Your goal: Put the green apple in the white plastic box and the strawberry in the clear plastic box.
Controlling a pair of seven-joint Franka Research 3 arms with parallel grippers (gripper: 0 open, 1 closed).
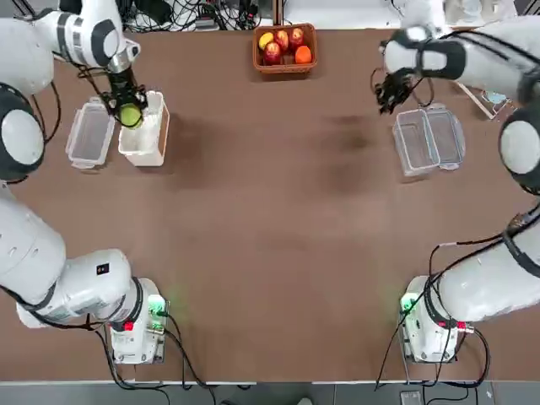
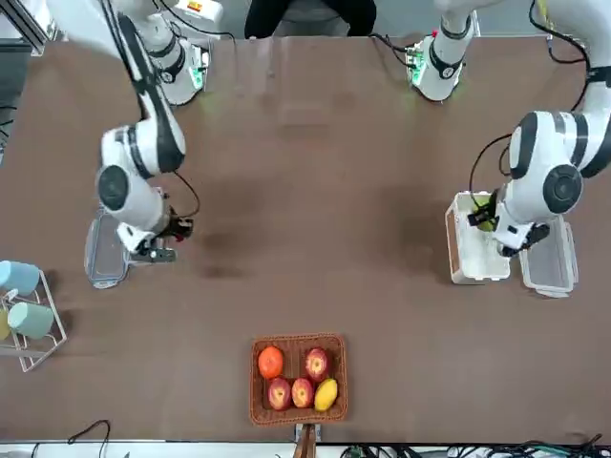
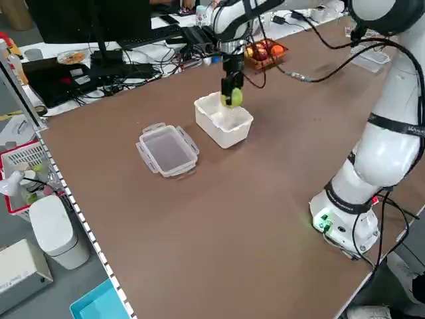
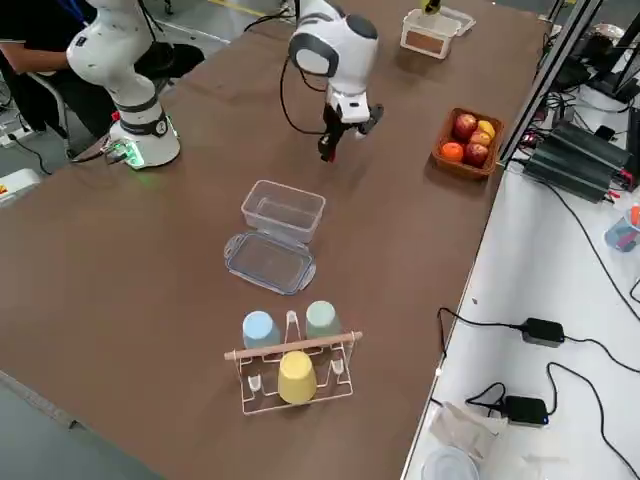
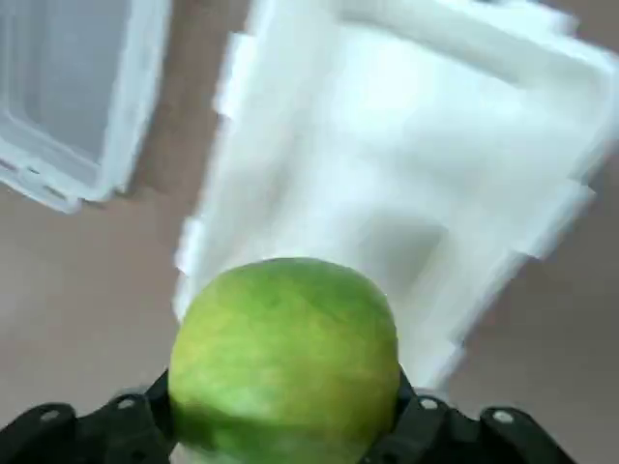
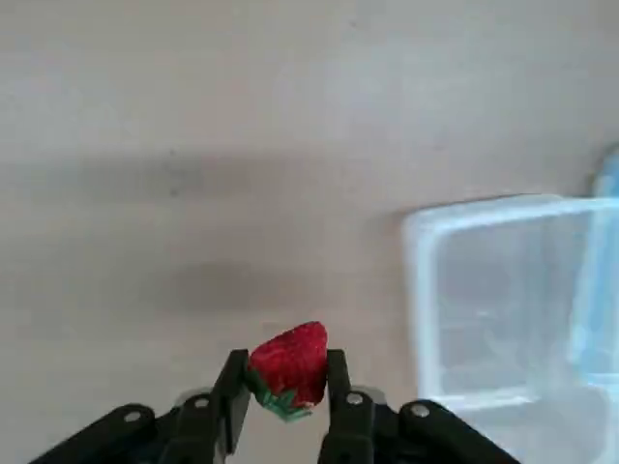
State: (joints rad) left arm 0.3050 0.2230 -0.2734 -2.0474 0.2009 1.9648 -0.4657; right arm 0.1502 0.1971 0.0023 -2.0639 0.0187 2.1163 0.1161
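Note:
My left gripper (image 1: 126, 108) is shut on the green apple (image 1: 131, 114) and holds it just above the white plastic box (image 1: 152, 142) at the far left. In the left wrist view the apple (image 5: 285, 348) fills the space between the fingers, with the white box (image 5: 416, 164) below it. Over bare table at the far right, my right gripper (image 1: 388, 94) is shut on the strawberry (image 6: 290, 365). It hangs beside the clear plastic box (image 1: 413, 142), whose lid (image 1: 445, 135) lies open alongside. The clear box (image 6: 503, 309) holds nothing.
A single clear lid (image 1: 89, 133) with end tabs sits to the left of the white box. A wicker basket (image 1: 285, 63) of red, orange and yellow fruit stands at the far middle edge. A rack of cups (image 4: 290, 360) is beyond the clear box's right side.

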